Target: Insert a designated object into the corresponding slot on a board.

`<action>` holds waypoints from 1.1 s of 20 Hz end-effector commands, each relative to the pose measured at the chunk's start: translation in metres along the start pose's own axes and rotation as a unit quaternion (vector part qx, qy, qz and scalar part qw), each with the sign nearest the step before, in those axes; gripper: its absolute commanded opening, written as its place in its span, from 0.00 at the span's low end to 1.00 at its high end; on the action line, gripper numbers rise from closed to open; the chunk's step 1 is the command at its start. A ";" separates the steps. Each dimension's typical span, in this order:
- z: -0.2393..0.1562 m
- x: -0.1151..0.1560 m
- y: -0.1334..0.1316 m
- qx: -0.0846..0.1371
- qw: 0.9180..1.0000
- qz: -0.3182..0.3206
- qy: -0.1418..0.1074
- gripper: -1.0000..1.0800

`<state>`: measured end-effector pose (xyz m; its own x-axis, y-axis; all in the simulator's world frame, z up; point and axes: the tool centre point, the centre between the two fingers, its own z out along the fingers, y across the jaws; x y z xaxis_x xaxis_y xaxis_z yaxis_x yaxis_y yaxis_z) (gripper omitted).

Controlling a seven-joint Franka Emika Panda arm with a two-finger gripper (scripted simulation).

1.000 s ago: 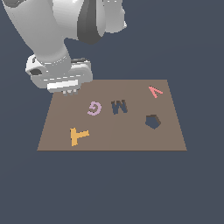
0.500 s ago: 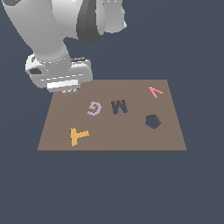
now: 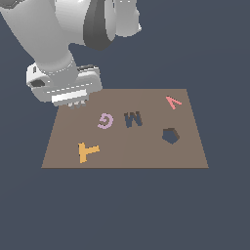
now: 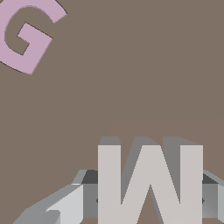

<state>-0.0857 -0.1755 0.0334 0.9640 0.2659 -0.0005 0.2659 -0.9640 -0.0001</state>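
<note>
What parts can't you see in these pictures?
- Exterior view: the pale grey-white M-shaped block is hidden under the robot's end effector.
- Wrist view: the pale grey-white M-shaped block is cut off by the picture's edge; so is the lilac letter G.
- Wrist view: the dark M-shaped recess in the flat brown board lies outside the frame.

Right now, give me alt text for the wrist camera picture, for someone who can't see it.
A pale grey-white M-shaped block sits between the gripper's grey fingers, seen close up over the bare brown board. Part of a lilac letter G lies flat on the board at the frame's corner.
</note>
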 end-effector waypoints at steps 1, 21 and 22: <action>0.000 0.004 0.003 0.000 1.000 -0.022 0.000 0.00; -0.003 0.081 0.019 -0.001 0.926 -0.378 0.001 0.00; -0.003 0.086 0.018 -0.001 0.917 -0.400 0.001 0.00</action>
<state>-0.0059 -0.1733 0.0357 0.5245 0.8514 -0.0002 0.8514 -0.5245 0.0016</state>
